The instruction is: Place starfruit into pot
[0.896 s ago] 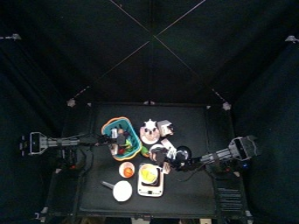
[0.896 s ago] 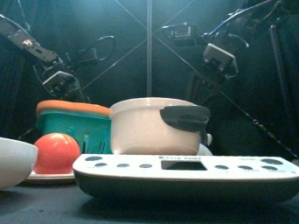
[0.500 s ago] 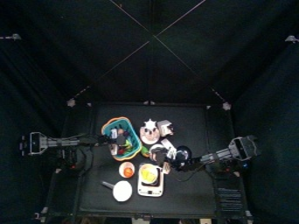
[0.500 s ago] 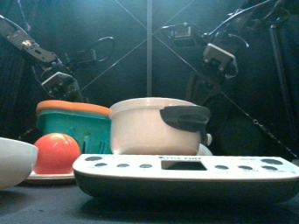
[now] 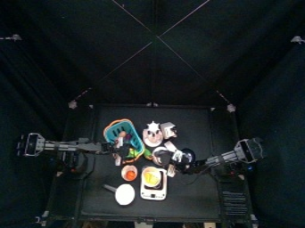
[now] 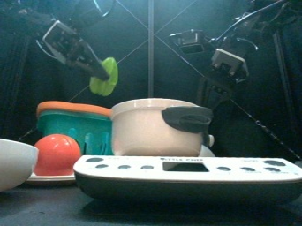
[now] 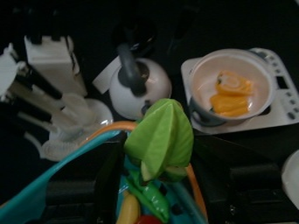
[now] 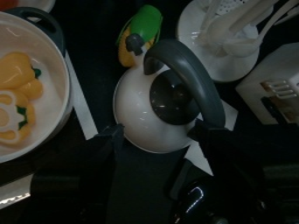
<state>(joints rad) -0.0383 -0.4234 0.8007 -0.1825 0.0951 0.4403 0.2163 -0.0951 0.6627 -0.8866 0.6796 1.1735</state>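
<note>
My left gripper (image 6: 85, 60) is shut on a green starfruit (image 6: 106, 76) and holds it in the air above the teal and orange basket (image 6: 73, 124). In the left wrist view the starfruit (image 7: 163, 140) hangs over the basket's rim (image 7: 70, 166), with the white kettle (image 7: 140, 80) beyond it. The white kettle (image 6: 160, 128) with its black arched handle stands mid-table, to the right of the basket. My right gripper (image 8: 160, 153) is open, its jaws standing either side of the kettle (image 8: 163, 96) just above it. In the top view the right gripper is close to the kettle (image 5: 168, 155).
A toy stove (image 6: 189, 172) stands at the front, carrying a pot of yellow food (image 7: 228, 87). A red tomato on a plate (image 6: 56, 154) and a white bowl (image 6: 12, 163) sit front left. A white rack (image 5: 152, 134) stands behind the kettle.
My left gripper has risen out of the basket with the starfruit and moved toward the pot. The right arm has barely moved.
</note>
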